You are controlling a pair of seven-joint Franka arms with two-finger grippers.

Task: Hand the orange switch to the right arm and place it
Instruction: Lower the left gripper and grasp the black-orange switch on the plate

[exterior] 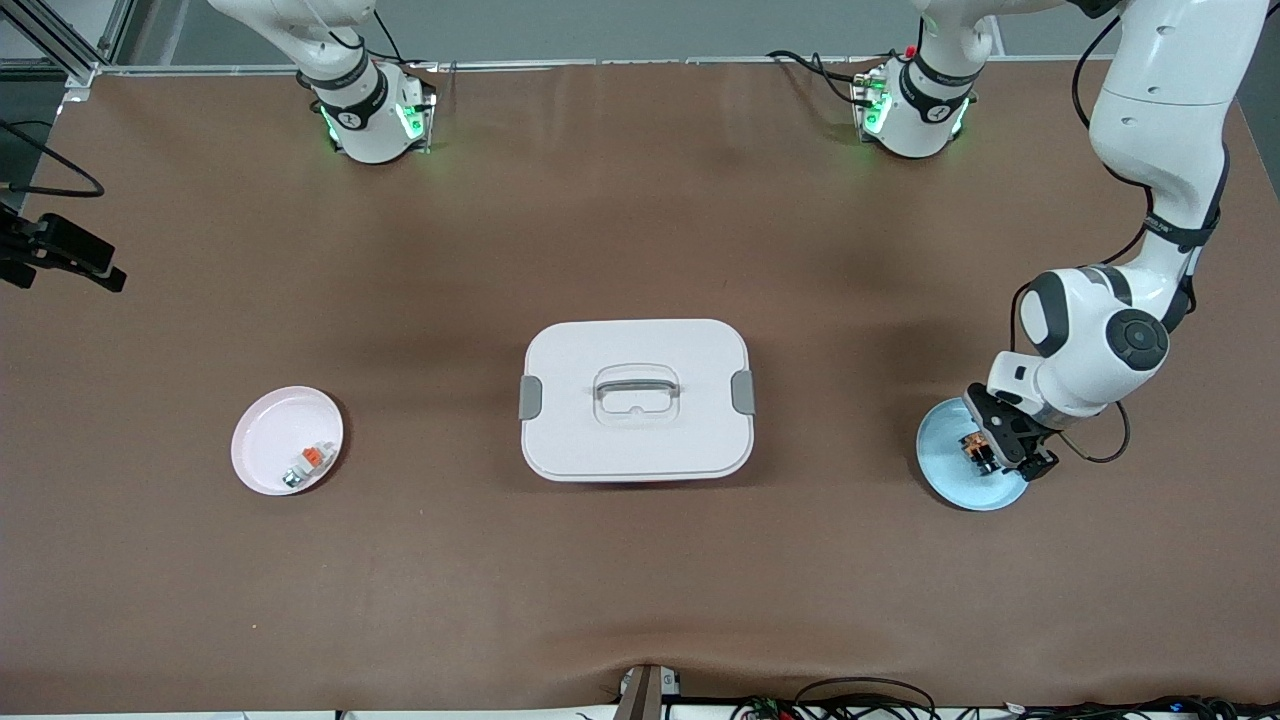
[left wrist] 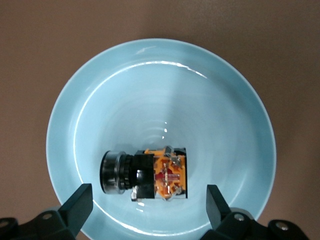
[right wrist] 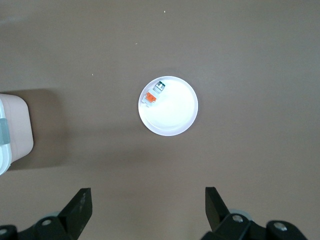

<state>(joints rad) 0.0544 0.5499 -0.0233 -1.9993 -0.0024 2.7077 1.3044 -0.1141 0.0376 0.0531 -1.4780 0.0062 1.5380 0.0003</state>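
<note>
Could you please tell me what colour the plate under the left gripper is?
Light blue; the plate shows best in the left wrist view.

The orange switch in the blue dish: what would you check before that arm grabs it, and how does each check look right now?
1. Left gripper open: ok, fingers spread wide.
2. Orange switch lying between the fingers: ok in the left wrist view, one finger on each side of it.
3. Switch free to lift: ok, it lies alone on its side in the blue dish.
4. Fingers low enough to close on the switch: cannot tell.
5. Right gripper ready to receive: ok for open; it waits high over the pink dish.
6. Drop spot: pink dish already holds a whitish part near its rim; bare room remains, ok.
</note>
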